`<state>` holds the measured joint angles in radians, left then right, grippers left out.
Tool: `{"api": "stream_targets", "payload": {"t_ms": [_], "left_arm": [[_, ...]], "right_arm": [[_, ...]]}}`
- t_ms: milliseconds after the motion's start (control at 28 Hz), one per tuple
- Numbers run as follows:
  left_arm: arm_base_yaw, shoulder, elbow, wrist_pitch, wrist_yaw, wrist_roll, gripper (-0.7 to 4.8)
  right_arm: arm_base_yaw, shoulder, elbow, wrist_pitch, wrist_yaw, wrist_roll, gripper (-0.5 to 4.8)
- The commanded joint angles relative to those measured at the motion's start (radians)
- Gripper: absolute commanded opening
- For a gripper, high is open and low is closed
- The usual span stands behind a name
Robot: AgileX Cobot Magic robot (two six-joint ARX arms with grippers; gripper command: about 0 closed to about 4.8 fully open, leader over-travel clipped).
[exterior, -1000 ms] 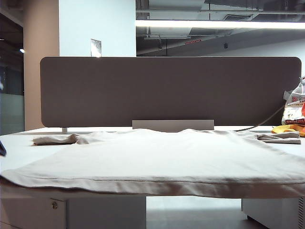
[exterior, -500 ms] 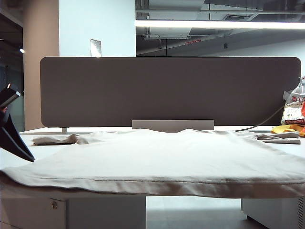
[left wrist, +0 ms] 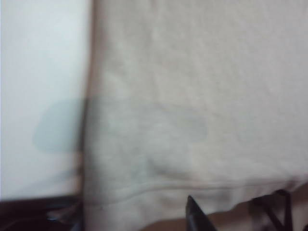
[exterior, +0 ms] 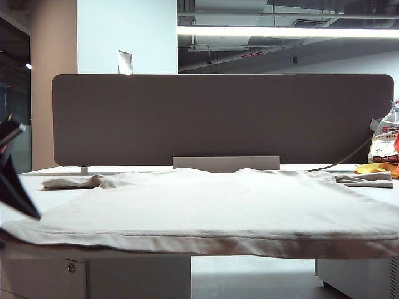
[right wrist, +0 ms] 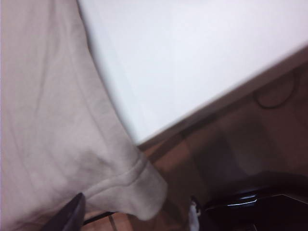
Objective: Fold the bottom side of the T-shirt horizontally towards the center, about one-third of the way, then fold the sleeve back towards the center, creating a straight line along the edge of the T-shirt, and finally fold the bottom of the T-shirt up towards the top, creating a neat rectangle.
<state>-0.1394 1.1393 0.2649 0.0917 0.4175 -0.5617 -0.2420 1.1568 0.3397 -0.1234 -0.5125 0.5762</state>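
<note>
While the T-shirt [exterior: 206, 202] lies flat, both tools hover over its hem.

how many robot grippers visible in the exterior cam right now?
1. The black left gripper is at the left edge, above the beige knit T-shirt near its hem corner. The right gripper is outside that view.
</note>
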Motion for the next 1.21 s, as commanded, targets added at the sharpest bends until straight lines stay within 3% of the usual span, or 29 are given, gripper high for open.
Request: {"api": "stream_targets", "payload": {"t_ms": [36,143,250,286,357,393,464,500,572,750,1000,1215], "left_arm": [[0.002,0.003,0.0,-0.018,-0.003,0.004,2.41],[0.002,0.003,0.0,-0.019,-0.001,0.004,2.41],[0.002,0.003,0.0,-0.022,-0.001,0.004,2.41],[0.002,0.003,0.0,-0.023,-0.002,0.005,2.39],[0.002,0.003,0.0,-0.023,-0.001,0.005,1.92],[0.002,0.003,0.0,-0.023,-0.001,0.014,1.25],[0.002,0.003,0.0,-0.023,-0.001,0.038,0.47],[0.002,0.003,0.0,-0.023,-0.002,0.039,0.39],[0.002,0.003,0.0,-0.023,0.0,0.041,-0.06],[0.002,0.002,0.011,0.03,0.081,0.061,-0.06],[0.002,0.002,0.145,-0.046,0.093,0.107,-0.06],[0.002,0.005,0.253,-0.101,0.047,0.138,-0.06]], "right_arm": [[0.029,0.027,-0.001,0.031,-0.006,-0.001,2.69],[0.05,0.069,-0.001,0.059,-0.005,-0.001,2.68],[0.055,0.116,-0.001,0.099,-0.01,0.0,1.54],[0.055,0.121,-0.001,0.105,-0.01,0.0,1.45],[0.055,0.125,-0.001,0.112,-0.01,-0.001,1.02],[0.055,0.125,-0.001,0.122,-0.01,-0.001,0.55],[0.055,0.125,-0.001,0.132,-0.016,-0.001,0.13],[0.055,0.125,-0.001,0.134,-0.022,-0.003,0.04],[0.055,0.125,-0.001,0.139,-0.046,-0.008,-0.02],[0.055,0.118,0.004,0.222,-0.198,0.002,-0.03],[0.055,0.109,0.09,0.224,-0.272,0.036,-0.03],[0.055,0.111,0.193,0.221,-0.271,0.083,-0.03]]}}
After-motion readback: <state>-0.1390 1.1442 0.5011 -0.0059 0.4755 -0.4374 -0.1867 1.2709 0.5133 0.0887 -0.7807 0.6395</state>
